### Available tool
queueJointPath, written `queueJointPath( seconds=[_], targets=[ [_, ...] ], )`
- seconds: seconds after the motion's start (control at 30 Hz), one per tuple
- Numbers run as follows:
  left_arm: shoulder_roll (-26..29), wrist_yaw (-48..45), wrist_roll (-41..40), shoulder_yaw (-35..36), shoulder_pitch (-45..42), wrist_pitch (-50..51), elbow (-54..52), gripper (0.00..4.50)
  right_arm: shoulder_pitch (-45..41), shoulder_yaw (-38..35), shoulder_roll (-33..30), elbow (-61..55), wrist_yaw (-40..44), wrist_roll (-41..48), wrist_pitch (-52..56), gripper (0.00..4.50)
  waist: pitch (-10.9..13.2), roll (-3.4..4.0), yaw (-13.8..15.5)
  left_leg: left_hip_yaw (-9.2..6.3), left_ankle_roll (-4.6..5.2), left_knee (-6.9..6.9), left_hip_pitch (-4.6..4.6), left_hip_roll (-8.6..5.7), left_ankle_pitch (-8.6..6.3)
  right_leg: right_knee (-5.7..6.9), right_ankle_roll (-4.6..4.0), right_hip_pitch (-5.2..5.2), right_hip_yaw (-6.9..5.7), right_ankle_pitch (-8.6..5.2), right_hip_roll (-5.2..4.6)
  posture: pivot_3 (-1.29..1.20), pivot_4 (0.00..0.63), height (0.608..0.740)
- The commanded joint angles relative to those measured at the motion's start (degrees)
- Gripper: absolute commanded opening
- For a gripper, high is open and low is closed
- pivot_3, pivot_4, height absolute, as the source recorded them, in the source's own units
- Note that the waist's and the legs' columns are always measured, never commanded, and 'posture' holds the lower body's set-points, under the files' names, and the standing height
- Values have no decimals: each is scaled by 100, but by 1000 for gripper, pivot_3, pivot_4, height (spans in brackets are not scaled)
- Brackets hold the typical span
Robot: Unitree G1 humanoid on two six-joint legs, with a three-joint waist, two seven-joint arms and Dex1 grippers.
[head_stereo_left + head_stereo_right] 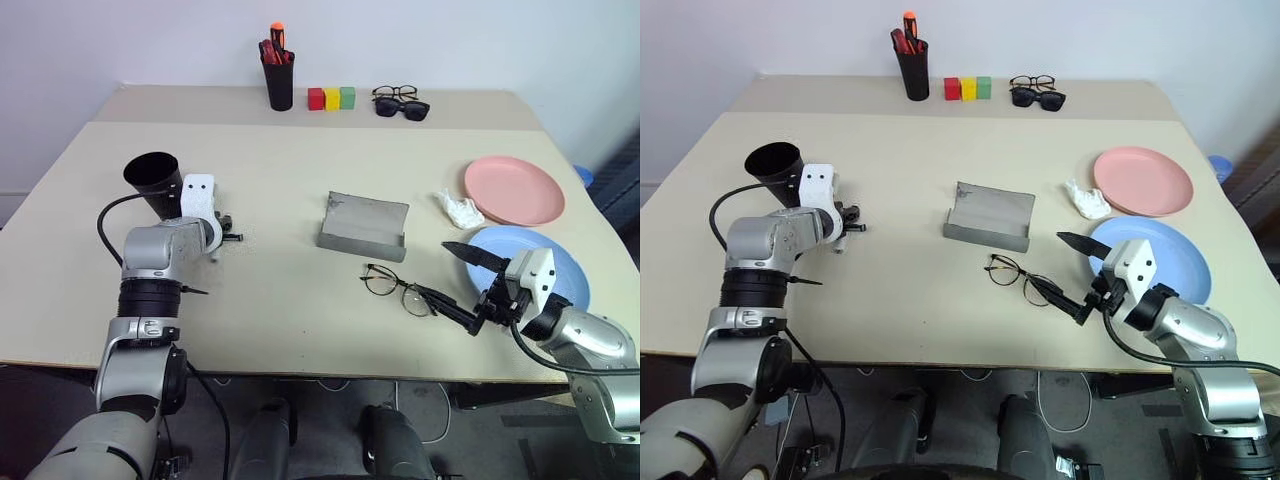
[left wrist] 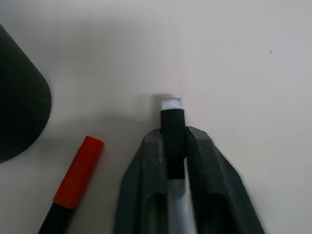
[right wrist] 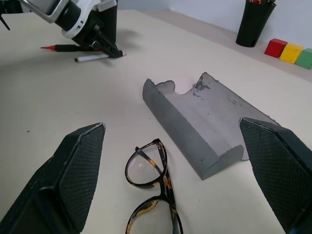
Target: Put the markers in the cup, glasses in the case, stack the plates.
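Left gripper (image 2: pixel 176 146), jaws closed on the whitish slim marker with black ends (image 2: pixel 172 126), its long axis along the fingers. Wide black matte plastic cup (image 1: pixel 155 183) sits just above it, left of frame. Right gripper (image 3: pixel 170 180) gapes wide, holding nothing.

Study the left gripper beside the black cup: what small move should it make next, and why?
Probably lift. The left gripper looks shut on the whitish marker, which lies on the table beside the black cup; raising it clears the way to the cup's mouth. The red-capped marker waits alongside.
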Motion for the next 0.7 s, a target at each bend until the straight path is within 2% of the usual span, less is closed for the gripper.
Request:
queueJointPath(
  seconds=[0.03, 0.17, 0.27, 0.3, 0.4, 0.57, 0.7],
  targets=[
    [-95, -365, -259, -25, 372, 93, -895, 33, -57, -117, 7, 45, 66, 2, -188, 4500, 0, 0, -7, 0, 0, 0, 0, 0, 0, 0, 0, 0, 0, 0, 0, 0, 150, 740],
    [82, -803, -447, -438, 779, 465, -2308, 33, -210, -12, 25, 218, 128, -39, -259, 4500, 5, -8, -10, 0, -3, -5, 0, 1, 1, 0, -1, -4, 3, 0, -1, 0, 150, 740],
    [193, -1326, -635, -570, 1101, -241, -3528, 33, -535, 170, 91, 416, 183, -84, -300, 4500, 7, -10, -24, 1, -7, -4, 0, 1, 3, 2, -21, -7, 5, -8, 0, 0, 150, 740],
    [-60, -980, -339, -360, 1095, -1345, -3580, 33, -718, 271, 132, 499, 192, -113, -300, 4500, 5, -7, -19, 1, -7, -4, 0, 2, 3, 2, -23, -7, 6, -8, 0, 0, 150, 740],
    [-448, -138, 426, -18, 851, -3507, -3130, 33, -1160, 522, 248, 693, 216, -187, -284, 4500, 6, -10, -10, 0, -8, -3, 1, 3, 3, -2, -27, -5, 6, -5, -1, 0, 150, 740],
    [-351, 889, 1326, 154, 261, -4969, -1667, 33, -1693, 890, 418, 988, 363, -311, -312, 4500, 5, -9, -6, 3, -7, -4, 2, 2, 5, -2, -21, -5, 6, -2, 2, 0, 150, 740],
    [10, 1934, 2082, 282, -291, -6018, -152, 33, -2099, 1127, 580, 1151, 426, -398, -305, 4500, 9, -16, -4, 3, -6, -2, 1, 0, 5, -1, 9, -4, 5, 12, 3, 0, 150, 740]
  ],
)
